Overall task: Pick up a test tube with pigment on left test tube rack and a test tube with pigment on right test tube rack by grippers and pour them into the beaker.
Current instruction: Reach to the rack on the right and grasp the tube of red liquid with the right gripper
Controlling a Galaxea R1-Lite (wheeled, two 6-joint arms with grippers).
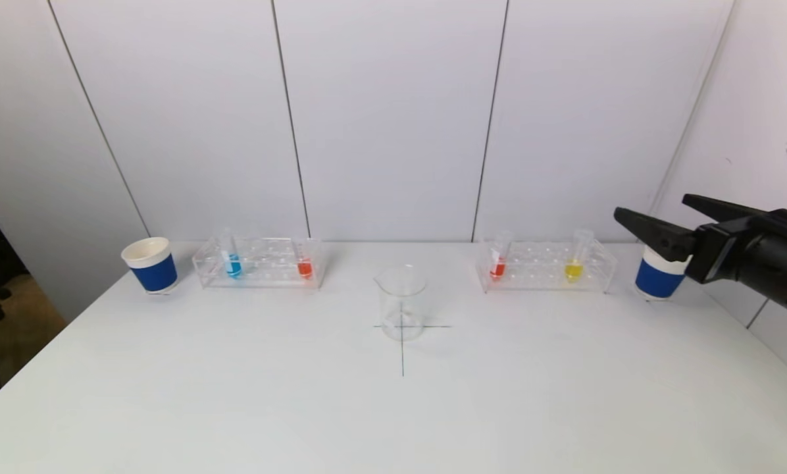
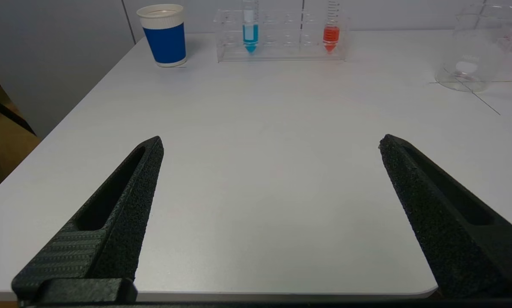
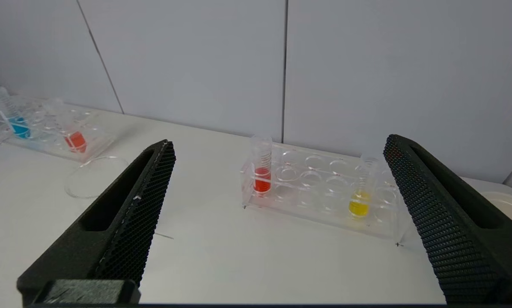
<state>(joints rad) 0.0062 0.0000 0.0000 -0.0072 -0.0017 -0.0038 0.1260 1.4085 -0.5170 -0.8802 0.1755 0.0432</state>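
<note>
The right gripper [image 1: 650,220] hangs with jaws spread, empty, facing the right rack [image 1: 546,266] (red and yellow tubes seated). The left gripper [image 2: 271,143], likewise agape, faces the left rack [image 2: 281,36]; the beaker [image 1: 401,303] stands between racks.

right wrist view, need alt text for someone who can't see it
The open right gripper hovers over a white table, facing a clear rack that holds a red tube and a yellow tube. Farther off sit the empty beaker and a second rack with blue and red tubes.
</note>
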